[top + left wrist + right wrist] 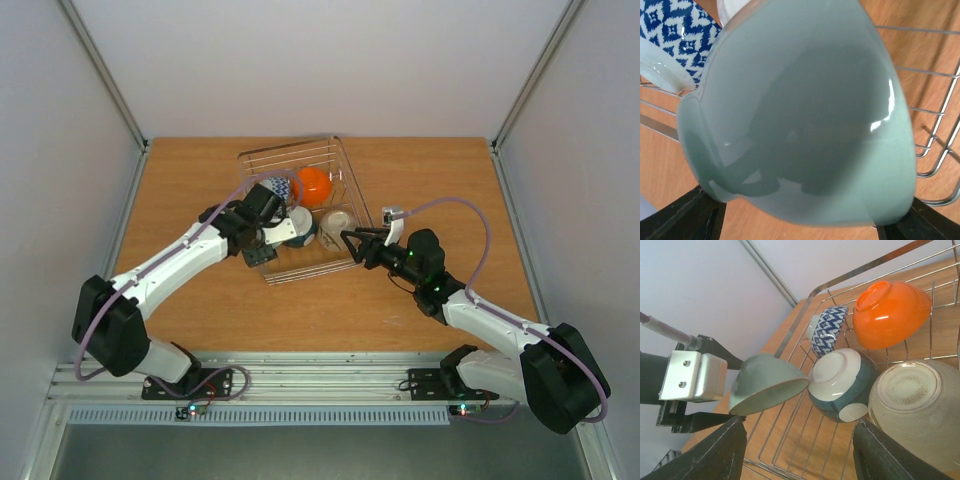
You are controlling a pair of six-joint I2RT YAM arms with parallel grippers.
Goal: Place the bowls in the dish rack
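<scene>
We log the dish rack near the middle of the wooden bench, set a little askew to the bench edges. Four bowls sit inside it, all tipped, three of them so their feet face the right wrist camera; the orange bowl is at the far side; the blue-patterned bowl is just beside it, on its left in the overhead view, its print a run of white diamonds on dark blue. Nearer the arms, the teal-banded bowl shows a plain white foot; the beige bowl lies close on its right, foot ring speckled brown; we cannot tell whether these two touch. The fifth, the pale green bowl, is over the near-left part of the rack, tilted with its mouth turned down toward the wires and its rim near the teal-banded bowl; whether it rests on the wires we cannot tell. The left fingers are spread wide around it, one on either side of its body, gripping it; in the left wrist view its glossy outside fills most of the frame, with the blue-patterned bowl behind it at the upper left. The right fingers stand parted with nothing between them; they hover at the near-right edge of the rack, pointing toward the beige bowl and apart from every bowl.
</scene>
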